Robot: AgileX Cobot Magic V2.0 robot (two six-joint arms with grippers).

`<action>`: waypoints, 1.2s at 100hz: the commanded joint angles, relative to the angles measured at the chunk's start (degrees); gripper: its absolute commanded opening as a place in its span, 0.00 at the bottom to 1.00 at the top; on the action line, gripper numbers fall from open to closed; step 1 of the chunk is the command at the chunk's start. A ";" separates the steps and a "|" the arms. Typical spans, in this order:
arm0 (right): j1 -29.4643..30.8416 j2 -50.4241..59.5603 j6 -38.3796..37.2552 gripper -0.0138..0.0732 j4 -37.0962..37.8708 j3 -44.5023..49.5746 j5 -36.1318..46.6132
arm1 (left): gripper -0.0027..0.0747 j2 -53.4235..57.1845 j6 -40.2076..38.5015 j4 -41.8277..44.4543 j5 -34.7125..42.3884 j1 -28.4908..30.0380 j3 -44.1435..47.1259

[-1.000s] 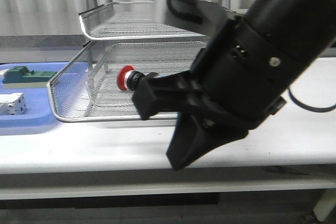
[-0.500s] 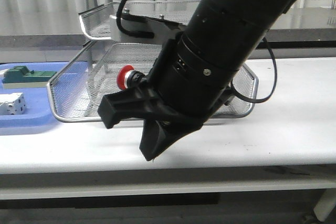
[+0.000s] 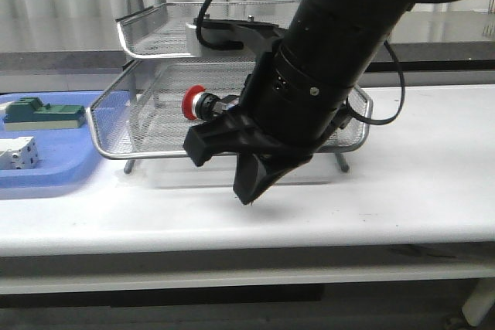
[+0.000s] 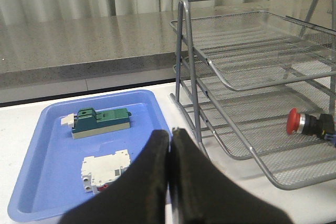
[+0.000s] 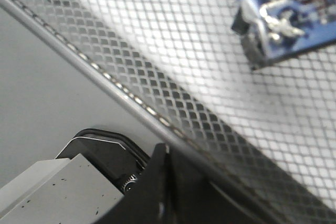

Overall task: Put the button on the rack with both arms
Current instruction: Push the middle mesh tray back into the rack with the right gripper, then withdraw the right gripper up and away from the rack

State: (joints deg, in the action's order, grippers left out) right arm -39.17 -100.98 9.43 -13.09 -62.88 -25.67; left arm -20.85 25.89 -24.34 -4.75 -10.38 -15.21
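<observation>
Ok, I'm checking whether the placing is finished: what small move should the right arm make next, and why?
Probably draw the right gripper back, clear of the rack. The button lies in the rack's lowest tray with nothing holding it. The right gripper is shut and empty, its tips by that tray's front rim, so the placing looks done.

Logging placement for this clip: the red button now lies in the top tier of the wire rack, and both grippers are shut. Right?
Not quite. The button lies in the bottom tier of the rack, as the left wrist view shows. The left gripper and right gripper are indeed shut.
</observation>
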 commanded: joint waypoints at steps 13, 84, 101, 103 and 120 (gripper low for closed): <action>4.05 1.54 0.50 0.09 3.90 -5.18 5.76 | 0.01 -0.26 -0.54 -0.65 4.75 0.18 -1.63; 11.22 -3.40 0.50 0.09 9.52 -12.07 12.17 | 0.01 -0.26 -0.54 -0.65 4.75 0.18 -1.63; 11.05 -3.09 0.45 0.09 9.35 -12.07 9.51 | 0.01 -0.26 -0.54 -0.65 4.75 0.18 -1.63; 10.96 -2.91 0.45 0.09 9.20 -12.07 9.19 | 0.01 -0.26 -0.54 -0.65 4.75 0.18 -1.63; 10.39 -0.89 0.45 0.09 7.68 -12.07 6.39 | 0.01 -0.26 -0.54 -0.65 4.75 0.18 -1.63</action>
State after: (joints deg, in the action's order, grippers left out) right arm -28.54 -106.37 9.43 -4.39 -72.97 -20.14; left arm -20.85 25.89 -24.34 -4.53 -10.38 -15.21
